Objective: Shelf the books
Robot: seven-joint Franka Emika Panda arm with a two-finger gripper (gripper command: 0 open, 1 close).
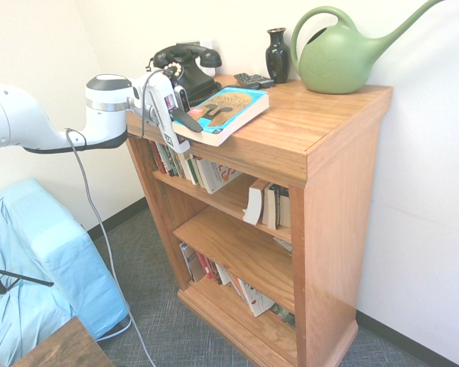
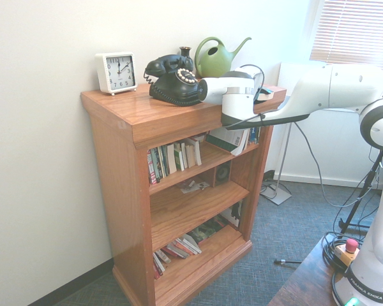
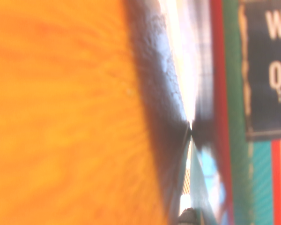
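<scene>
The turquoise paperback (image 1: pixel 223 113) is lying flat, cover up, on top of the bookcase (image 1: pixel 321 130), at the near left corner of that top in the first exterior view. Its near end is jutting past the front edge of the wood, so the white page edges are hanging over the shelves below. Its long axis is running from that overhanging corner back toward the far right, slightly skewed to the top's edges.

The tool (image 1: pixel 185 121) is pressed together on the overhanging corner of the book, pinching it from the left. In the wrist view the wood is filling one side as an orange blur and a book cover (image 3: pixel 225 122) the other (a few large pale letters on it are readable).

Behind the book a black rotary telephone (image 1: pixel 185 67) is standing close, almost touching its far end, and a small dark remote (image 1: pixel 254 79) is lying just beyond. Farther right are a black vase (image 1: pixel 277 53) and a green watering can (image 1: pixel 344 53). The right half of the top in front of these is bare wood. A white clock (image 2: pixel 116 72) is sitting at the opposite end in the second exterior view.

The arm (image 1: pixel 30 118) is reaching in nearly level from the left, wrist in line with the top board. Below, the upper shelf is holding leaning books (image 1: pixel 191 164) on the left and a few upright ones (image 1: pixel 271 205) at the right, with a gap between.
</scene>
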